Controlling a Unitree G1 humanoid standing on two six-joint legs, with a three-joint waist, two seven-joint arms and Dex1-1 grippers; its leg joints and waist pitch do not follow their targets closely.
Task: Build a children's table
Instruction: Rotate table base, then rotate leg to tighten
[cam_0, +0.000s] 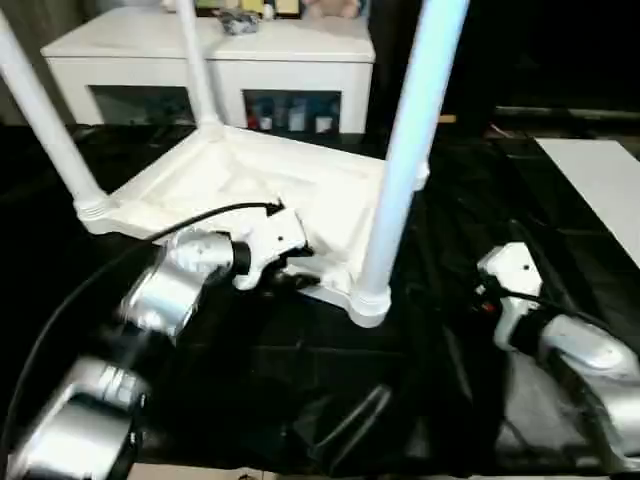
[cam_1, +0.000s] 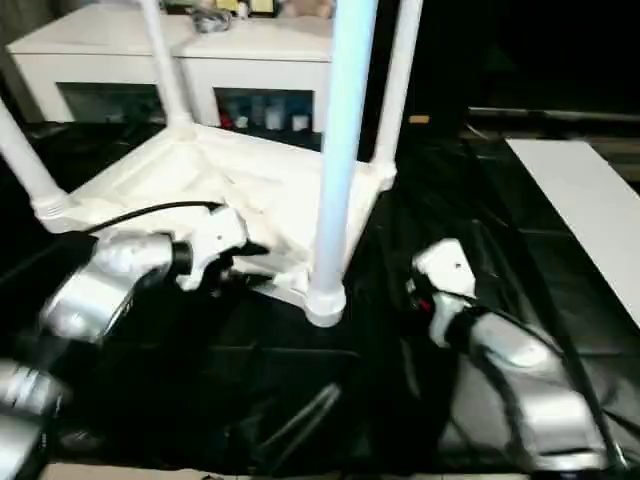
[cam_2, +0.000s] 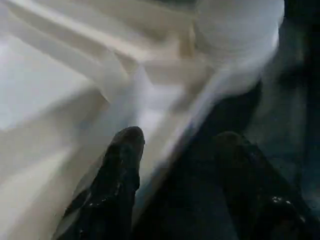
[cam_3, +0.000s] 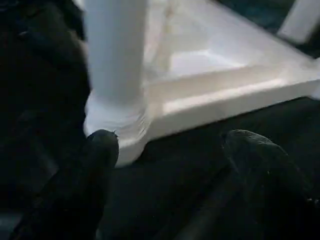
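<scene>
The children's table lies upside down on the black cloth, its white ribbed tabletop (cam_0: 250, 185) facing up. White legs stand upright in its corner sockets, the nearest leg (cam_0: 400, 170) at the front right corner. My left gripper (cam_2: 180, 145) is at the tabletop's near edge, open. One finger (cam_2: 122, 165) is over the white rim and the other over the cloth. My right gripper (cam_3: 170, 150) is open, low over the cloth just right of the nearest leg's socket (cam_3: 117, 125), touching nothing.
A white glass-door cabinet (cam_0: 210, 50) stands behind the work table. A flat white board (cam_0: 600, 180) lies at the far right. A black cable (cam_0: 80, 290) runs along my left arm. Wrinkled black cloth (cam_0: 300, 400) covers the table in front.
</scene>
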